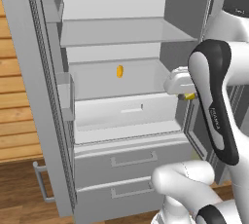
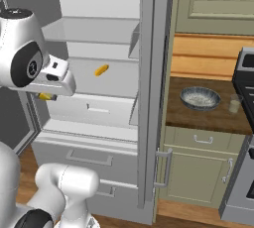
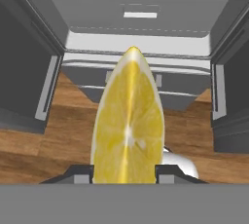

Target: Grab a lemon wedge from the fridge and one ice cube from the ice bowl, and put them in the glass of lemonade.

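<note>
One of two pickups looks done: my gripper [image 3: 127, 175] is clamped on the lemon wedge [image 3: 128, 130], a glossy yellow slice with pale radial segments, held just outside the open fridge [image 1: 116, 33] at its 3 o'clock edge. A second small orange-yellow piece [image 1: 119, 71] sits on a see-through grey inner shelf. Left, I judge: carrying the wedge to the glass of lemonade [image 2: 234, 104], a clear tumbler just beside the round grey ice bowl [image 2: 200, 98] on the dark wooden counter [image 2: 208, 115], then the ice cube.
</note>
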